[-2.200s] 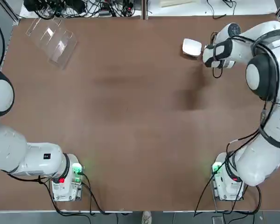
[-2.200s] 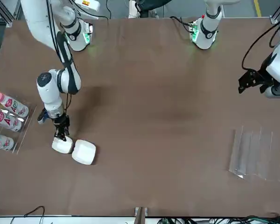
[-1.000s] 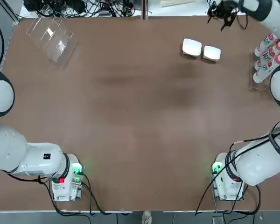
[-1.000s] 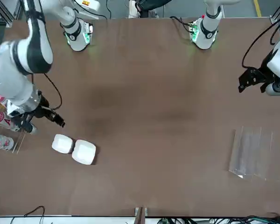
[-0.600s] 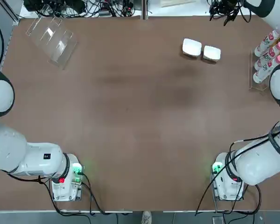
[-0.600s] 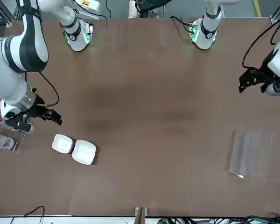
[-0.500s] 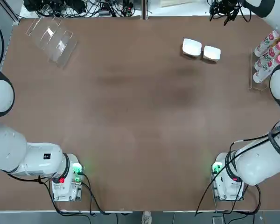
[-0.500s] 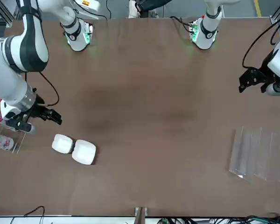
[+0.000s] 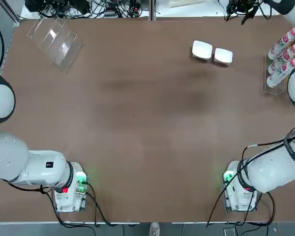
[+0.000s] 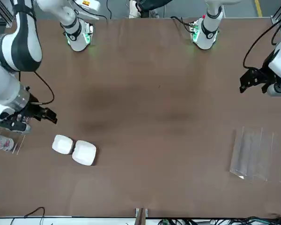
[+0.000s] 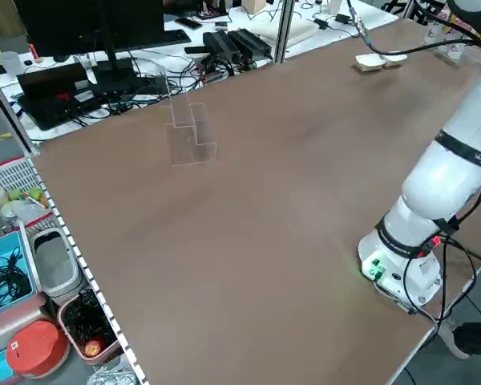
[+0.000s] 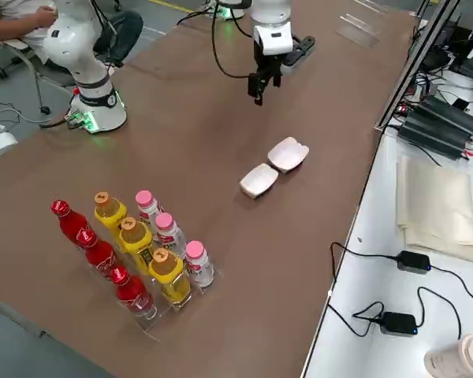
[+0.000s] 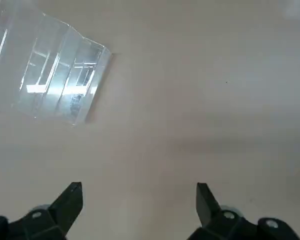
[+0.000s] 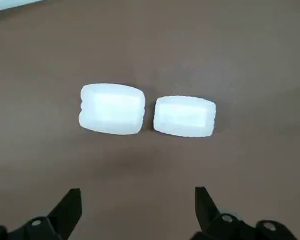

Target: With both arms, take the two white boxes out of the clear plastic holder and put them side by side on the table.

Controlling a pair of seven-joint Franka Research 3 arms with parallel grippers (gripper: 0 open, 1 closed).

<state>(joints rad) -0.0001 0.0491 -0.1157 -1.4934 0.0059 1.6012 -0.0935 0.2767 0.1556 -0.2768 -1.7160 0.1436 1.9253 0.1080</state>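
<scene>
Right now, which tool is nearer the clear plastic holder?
Left. The left tool hovers open on the holder's side of the table; the right tool is open across the table, by the white boxes.

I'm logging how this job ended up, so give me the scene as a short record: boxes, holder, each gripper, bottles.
larger white box: on the table, left of the smaller
smaller white box: beside it, narrow gap between
clear plastic holder: on the table's far left, no box in it
left gripper: open, empty, over the table
right gripper: open, empty, above the table
bottles: in a clear rack, far right
</scene>
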